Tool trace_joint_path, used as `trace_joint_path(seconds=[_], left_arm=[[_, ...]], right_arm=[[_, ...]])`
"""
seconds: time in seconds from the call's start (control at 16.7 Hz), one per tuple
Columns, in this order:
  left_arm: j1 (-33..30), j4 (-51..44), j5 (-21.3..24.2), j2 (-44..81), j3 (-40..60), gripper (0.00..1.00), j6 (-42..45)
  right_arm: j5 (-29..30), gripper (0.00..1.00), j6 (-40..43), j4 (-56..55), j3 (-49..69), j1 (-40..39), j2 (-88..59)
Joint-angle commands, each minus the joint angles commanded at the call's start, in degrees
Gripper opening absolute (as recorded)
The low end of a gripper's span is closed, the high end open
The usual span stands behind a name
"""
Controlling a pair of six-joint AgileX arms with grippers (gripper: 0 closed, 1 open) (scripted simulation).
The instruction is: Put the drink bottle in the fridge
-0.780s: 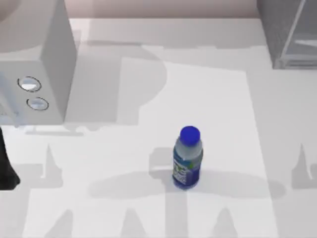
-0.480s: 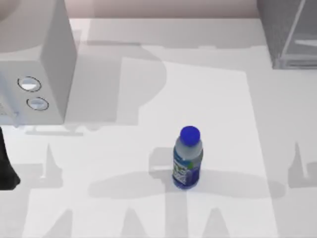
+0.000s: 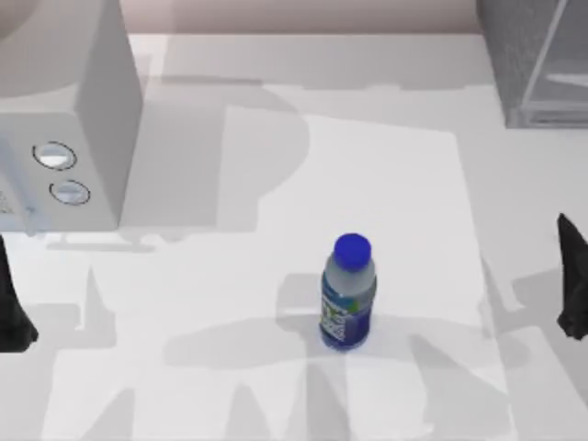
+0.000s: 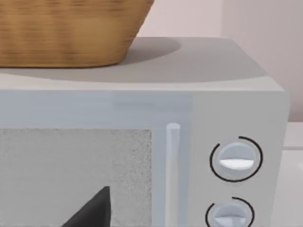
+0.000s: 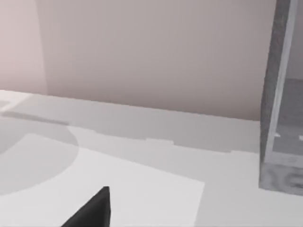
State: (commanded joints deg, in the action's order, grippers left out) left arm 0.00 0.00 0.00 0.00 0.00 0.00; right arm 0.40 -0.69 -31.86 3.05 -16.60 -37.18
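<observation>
**Tall bottle, long reach: tipping is the main risk**

The drink bottle (image 3: pixel 348 292) stands upright near the middle of the table (image 3: pixel 395 175), untouched. The right pincer (image 3: pixel 574 292) sits at the table's right edge, well apart from the bottle; whether it is spread or pressed together I cannot tell. The left pincer (image 3: pixel 13 308) sits at the left edge below the microwave (image 3: pixel 69 119), its state equally unclear. The fridge (image 3: pixel 533 60) stands at the far right corner. A sideways brush could topple the bottle, and a grip on the cap could slip.
</observation>
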Motion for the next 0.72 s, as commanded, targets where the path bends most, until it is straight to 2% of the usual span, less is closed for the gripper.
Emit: trace_joint_path(seconds=[0.42, 0.72], left_arm=[[0.00, 0.00, 0.00, 0.00, 0.00, 1.00, 0.00], [0.00, 0.00, 0.00, 0.00, 0.00, 1.00, 0.00]], right_arm=[[1.20, 1.00, -0.19, -32.04, 1.77, -15.86, -40.82], [1.58, 1.00, -0.19, -50.10, 3.43, -24.68, -63.33]])
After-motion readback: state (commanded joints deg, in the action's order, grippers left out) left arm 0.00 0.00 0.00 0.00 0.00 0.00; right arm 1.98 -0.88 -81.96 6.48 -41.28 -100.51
